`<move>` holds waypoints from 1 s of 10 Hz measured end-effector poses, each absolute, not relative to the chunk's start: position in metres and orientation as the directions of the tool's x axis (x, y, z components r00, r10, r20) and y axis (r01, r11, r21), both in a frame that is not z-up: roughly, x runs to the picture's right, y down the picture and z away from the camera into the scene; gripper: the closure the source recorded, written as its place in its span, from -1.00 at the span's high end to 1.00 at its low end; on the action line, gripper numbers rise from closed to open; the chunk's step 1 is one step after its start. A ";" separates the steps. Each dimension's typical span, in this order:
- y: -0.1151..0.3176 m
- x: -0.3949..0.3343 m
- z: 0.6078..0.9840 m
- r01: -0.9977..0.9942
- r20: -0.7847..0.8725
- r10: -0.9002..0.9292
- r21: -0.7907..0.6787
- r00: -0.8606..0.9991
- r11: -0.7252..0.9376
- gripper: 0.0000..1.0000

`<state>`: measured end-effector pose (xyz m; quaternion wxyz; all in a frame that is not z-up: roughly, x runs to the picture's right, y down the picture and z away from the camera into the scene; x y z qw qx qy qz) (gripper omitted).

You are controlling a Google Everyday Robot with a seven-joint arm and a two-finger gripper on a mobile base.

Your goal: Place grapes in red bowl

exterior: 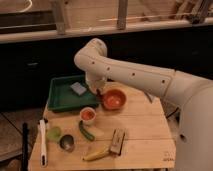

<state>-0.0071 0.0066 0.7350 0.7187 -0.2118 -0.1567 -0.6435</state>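
Your gripper (98, 92) sits just left of centre in the frame, at the end of the white arm that sweeps in from the right, and it hangs at the left rim of the round, shallow orange-red bowl (114, 99). That is the relation your next move turns on: the bowl's hollow lies immediately to the right of the gripper and slightly below it, so only a short shift rightward should bring it over the middle.

You cannot tell whether the fingers are open or closed; the wrist hides them. The small bunch of dark red-purple grapes does not show anywhere on the wooden surface (145, 130), and the bowl looks empty, so the bunch is probably under the wrist, though you cannot confirm that.

There is only one arm. No brand, label or writing can be read anywhere.
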 end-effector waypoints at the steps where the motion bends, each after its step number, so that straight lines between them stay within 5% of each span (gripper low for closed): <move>1: 0.004 0.008 0.744 0.988 0.502 -0.853 -0.116 0.145 0.100 -0.99; 10: 0.002 0.051 0.789 0.974 0.536 -0.813 -0.149 0.227 0.173 -0.99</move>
